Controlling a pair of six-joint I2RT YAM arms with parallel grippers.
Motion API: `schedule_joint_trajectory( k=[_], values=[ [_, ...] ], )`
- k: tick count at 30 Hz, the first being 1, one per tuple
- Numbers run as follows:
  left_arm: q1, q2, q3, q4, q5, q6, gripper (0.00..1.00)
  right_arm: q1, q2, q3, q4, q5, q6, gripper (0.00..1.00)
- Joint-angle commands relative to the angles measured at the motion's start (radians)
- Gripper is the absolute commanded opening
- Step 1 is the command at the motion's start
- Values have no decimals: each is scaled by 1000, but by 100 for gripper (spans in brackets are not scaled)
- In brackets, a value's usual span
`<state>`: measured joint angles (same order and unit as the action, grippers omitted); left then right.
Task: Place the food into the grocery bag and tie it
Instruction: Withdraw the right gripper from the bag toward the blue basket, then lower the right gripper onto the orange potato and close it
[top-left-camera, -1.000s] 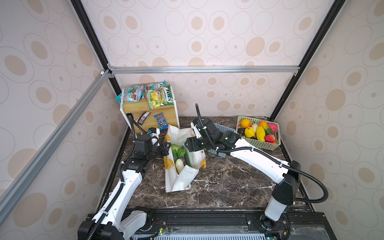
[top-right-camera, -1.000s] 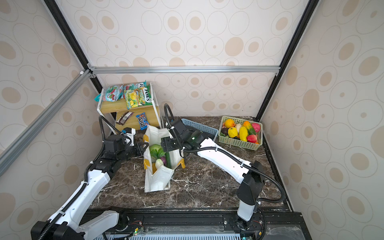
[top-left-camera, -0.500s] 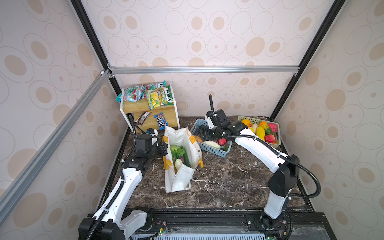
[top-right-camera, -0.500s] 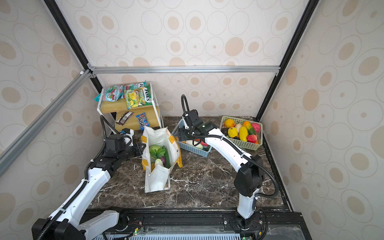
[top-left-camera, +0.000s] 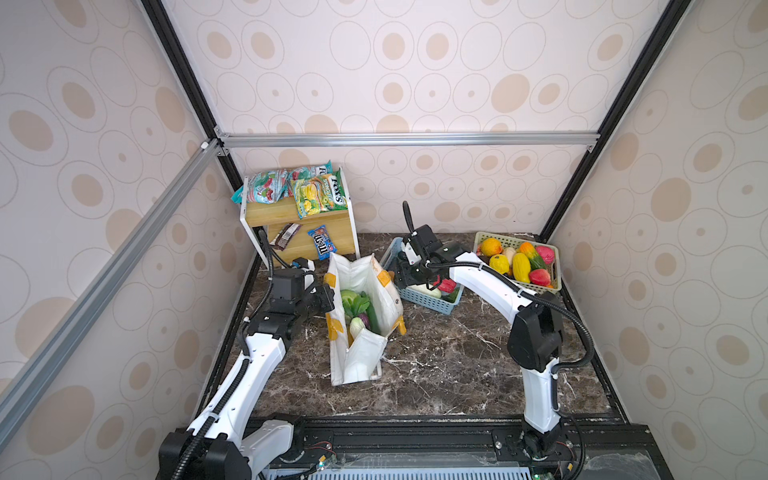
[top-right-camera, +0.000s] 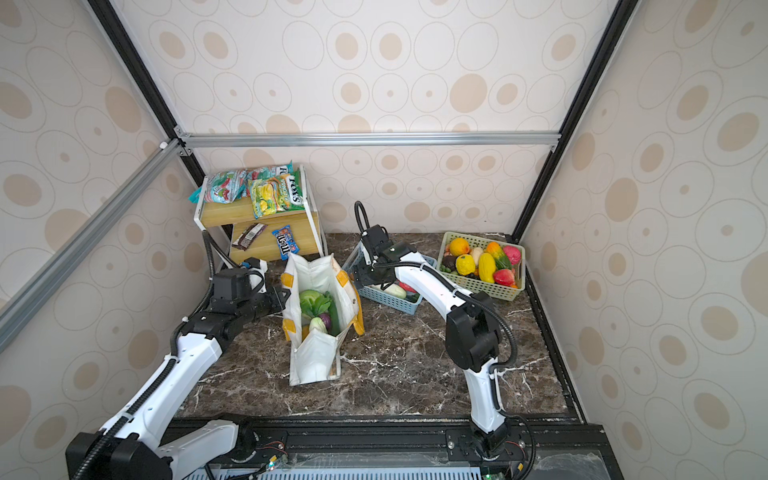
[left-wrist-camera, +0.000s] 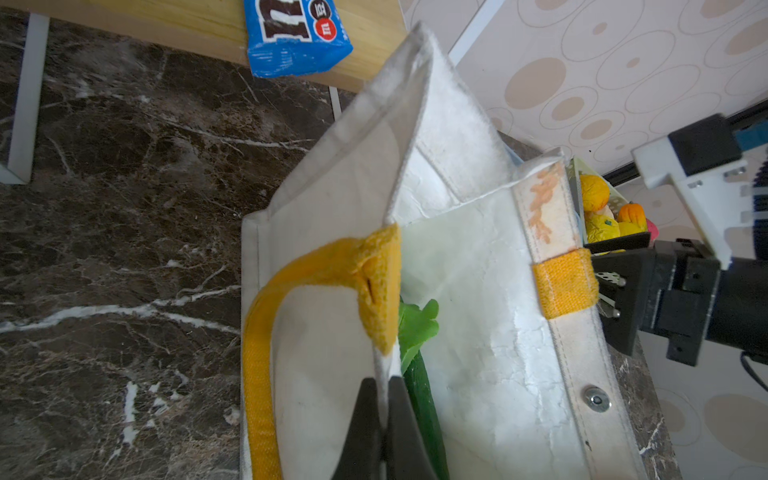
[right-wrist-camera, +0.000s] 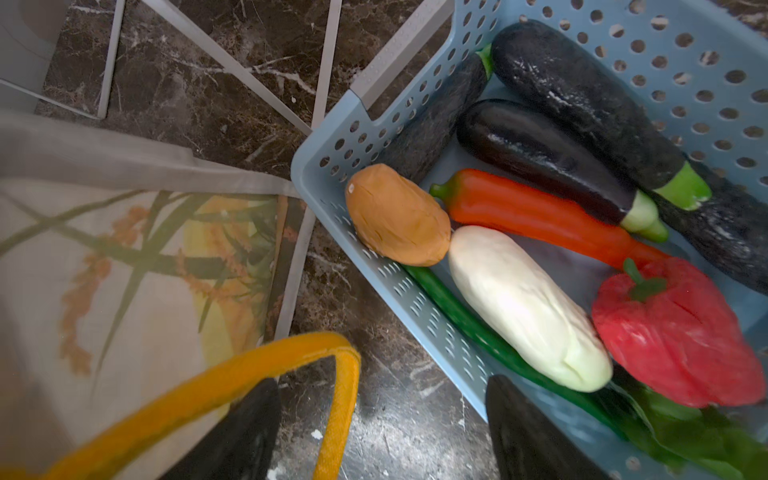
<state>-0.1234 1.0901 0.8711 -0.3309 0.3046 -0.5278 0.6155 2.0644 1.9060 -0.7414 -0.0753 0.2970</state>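
**Right jaws wide over the blue basket's corner**

The right gripper (right-wrist-camera: 382, 415) hangs empty, jaws spread wide, straddling the blue basket (right-wrist-camera: 324, 166) wall beside the grocery bag (top-left-camera: 357, 270). Just ahead, inside the corner, lies the potato (right-wrist-camera: 397, 214), touching the white gourd (right-wrist-camera: 528, 307). Both run lengthwise along that wall. The left gripper (left-wrist-camera: 382, 407) pinches the bag's rim, so right is the nearer arm. In the basket: one potato, one gourd, one chilli (right-wrist-camera: 540, 216), one bell pepper (right-wrist-camera: 673, 332), one cucumber (right-wrist-camera: 457, 320), at least two aubergines (right-wrist-camera: 548, 153). Some greens (top-left-camera: 353, 301) are already bagged.
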Motion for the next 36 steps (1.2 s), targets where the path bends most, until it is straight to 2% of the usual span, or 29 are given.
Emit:
schedule_joint_trajectory(
  k=[1,23,36],
  values=[
    [7,20,48,-30,4,9,0,-5,52,60,-37,-14,-26,81],
    [7,56,79,-60,-14,44,0,-53,276,284,-72,-22,-38,83],
    [7,108,106,-32,-7,38,0,-63,350,348,-29,-111,-20,84]
  ],
)
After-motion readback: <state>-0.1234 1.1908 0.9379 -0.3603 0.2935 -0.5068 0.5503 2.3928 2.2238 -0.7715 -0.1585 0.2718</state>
